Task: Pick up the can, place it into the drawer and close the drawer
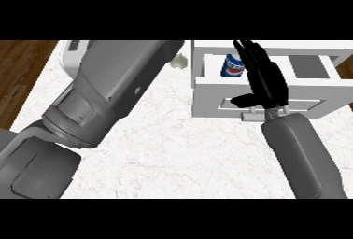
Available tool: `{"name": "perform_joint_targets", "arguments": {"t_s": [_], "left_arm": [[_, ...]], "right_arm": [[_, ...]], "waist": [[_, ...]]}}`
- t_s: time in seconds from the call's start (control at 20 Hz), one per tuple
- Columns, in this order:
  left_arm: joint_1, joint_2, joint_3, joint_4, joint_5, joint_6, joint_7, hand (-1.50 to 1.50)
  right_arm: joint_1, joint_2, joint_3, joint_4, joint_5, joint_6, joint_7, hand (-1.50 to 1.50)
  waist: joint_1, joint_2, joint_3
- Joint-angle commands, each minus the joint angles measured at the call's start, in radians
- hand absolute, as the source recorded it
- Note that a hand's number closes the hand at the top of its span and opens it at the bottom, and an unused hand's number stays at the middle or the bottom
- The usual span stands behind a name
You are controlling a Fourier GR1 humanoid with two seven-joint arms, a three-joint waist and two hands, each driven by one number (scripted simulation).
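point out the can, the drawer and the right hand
can (231, 66), head view, on its blue side
drawer (212, 92), head view, on its white front panel
right hand (267, 79), head view, on the back of the hand

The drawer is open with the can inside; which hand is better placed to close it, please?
Likely the right hand: it lies over the drawer by the can; left hand unseen.

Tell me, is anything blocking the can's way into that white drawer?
Nothing visible does. The can already stands inside the open drawer, close beside the right hand, whose straight fingers partly hide it.
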State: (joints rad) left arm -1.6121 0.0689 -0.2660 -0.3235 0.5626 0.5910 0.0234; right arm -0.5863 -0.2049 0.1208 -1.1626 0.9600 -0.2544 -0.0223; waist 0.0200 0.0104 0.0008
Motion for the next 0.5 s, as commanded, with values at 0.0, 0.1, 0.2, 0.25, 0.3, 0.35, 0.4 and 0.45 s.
{"name": "perform_joint_targets", "arguments": {"t_s": [0.0, 0.1, 0.2, 0.25, 0.3, 0.35, 0.4, 0.45], "left_arm": [[0.01, 0.023, -0.006, -0.028, -0.018, -0.005, 0.031, -1.5], [0.068, 0.049, -0.005, -0.056, -0.026, -0.014, 0.003, -1.5], [0.021, 0.055, -0.007, -0.078, -0.022, -0.018, 0.086, -1.5], [0.068, 0.088, -0.013, -0.092, -0.031, -0.038, 0.073, -1.5], [0.113, 0.075, -0.008, -0.111, -0.028, -0.027, 0.052, -1.5], [0.139, 0.066, -0.017, -0.124, -0.037, -0.023, 0.025, -1.5], [0.086, 0.112, -0.014, -0.119, -0.031, -0.054, 0.107, -1.5], [0.089, 0.101, -0.009, -0.135, -0.031, -0.025, 0.101, -1.5]], "right_arm": [[-0.077, 0.052, -0.017, 0.217, 0.076, -0.161, -0.022, -1.5], [-0.15, 0.009, -0.075, 0.283, 0.056, -0.158, -0.034, -1.5], [-0.193, 0.023, -0.094, 0.354, 0.088, -0.253, -0.024, -1.5], [-0.213, 0.043, -0.096, 0.364, 0.092, -0.264, 0.0, -1.5], [-0.201, 0.064, -0.088, 0.404, 0.11, -0.317, -0.016, -1.5], [-0.238, 0.036, -0.112, 0.463, 0.102, -0.327, -0.041, -1.5], [-0.289, 0.058, -0.107, 0.493, 0.135, -0.34, 0.007, -1.5], [-0.34, 0.037, -0.132, 0.518, 0.114, -0.329, -0.006, -1.5]], "waist": [[0.017, 0.0, 0.0], [0.021, -0.002, 0.0], [0.037, -0.003, 0.0], [0.035, -0.006, 0.0], [0.034, -0.005, 0.0], [0.048, 0.0, 0.0], [0.058, 0.0, 0.0], [0.055, 0.0, 0.0]]}}
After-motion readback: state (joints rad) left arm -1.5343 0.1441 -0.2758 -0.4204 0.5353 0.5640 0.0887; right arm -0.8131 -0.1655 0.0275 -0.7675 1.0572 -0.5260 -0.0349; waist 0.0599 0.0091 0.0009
